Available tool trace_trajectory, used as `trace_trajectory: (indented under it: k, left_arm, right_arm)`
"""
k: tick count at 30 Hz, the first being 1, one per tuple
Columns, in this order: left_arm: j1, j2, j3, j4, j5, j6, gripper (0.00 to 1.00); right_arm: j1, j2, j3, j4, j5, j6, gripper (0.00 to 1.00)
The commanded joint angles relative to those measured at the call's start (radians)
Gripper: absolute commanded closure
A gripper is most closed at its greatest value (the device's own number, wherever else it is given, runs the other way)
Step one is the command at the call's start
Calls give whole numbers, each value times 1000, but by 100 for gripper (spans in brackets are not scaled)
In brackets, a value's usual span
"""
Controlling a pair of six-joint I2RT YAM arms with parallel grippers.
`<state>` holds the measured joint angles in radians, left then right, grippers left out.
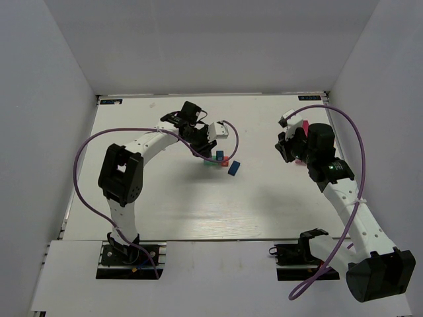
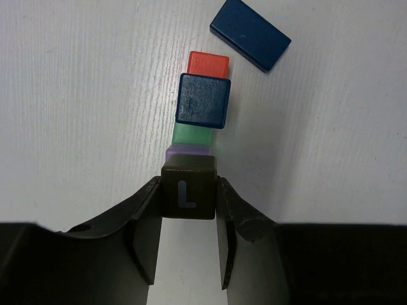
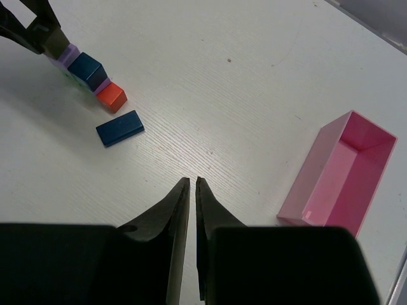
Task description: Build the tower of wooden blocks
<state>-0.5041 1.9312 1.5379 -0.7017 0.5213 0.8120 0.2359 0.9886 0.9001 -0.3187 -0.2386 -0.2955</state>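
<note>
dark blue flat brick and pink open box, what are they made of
The dark blue flat brick looks like painted wood: matte, opaque, crisp edges. The pink open box looks like thin plastic, smooth with a slight sheen; neither is certain.

White arms (image 1: 151,142), purple cables (image 1: 78,166), blackish joints (image 1: 121,176)

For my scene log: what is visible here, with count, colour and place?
Grey wooden cube marked L: one, dark grey, in left gripper.
Lilac wooden block: one, lilac, beyond that cube.
Green wooden block: one, green, next along.
Blue wooden cube: one, dark blue, atop the cluster.
Red-orange wooden cube: one, red-orange, cluster's far end.
Flat blue wooden brick: one, dark blue, lying apart.
Pink rectangular box: one, pink, table's right side.
Left gripper: one, black, shut on cube.
Right gripper: one, black, shut, empty.
</note>
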Motion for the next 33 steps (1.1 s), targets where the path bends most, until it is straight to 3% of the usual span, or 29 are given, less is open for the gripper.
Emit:
trace_trajectory:
  k: [1,33]
  left_arm:
    - [-4,-9,30,13,6,13,94]
    - [-13,-9,11,41,-30,13,91]
  right_arm:
    - [2,-8,0,17,-10,-4,85]
    - [2,-10,0,17,-13,-4,85]
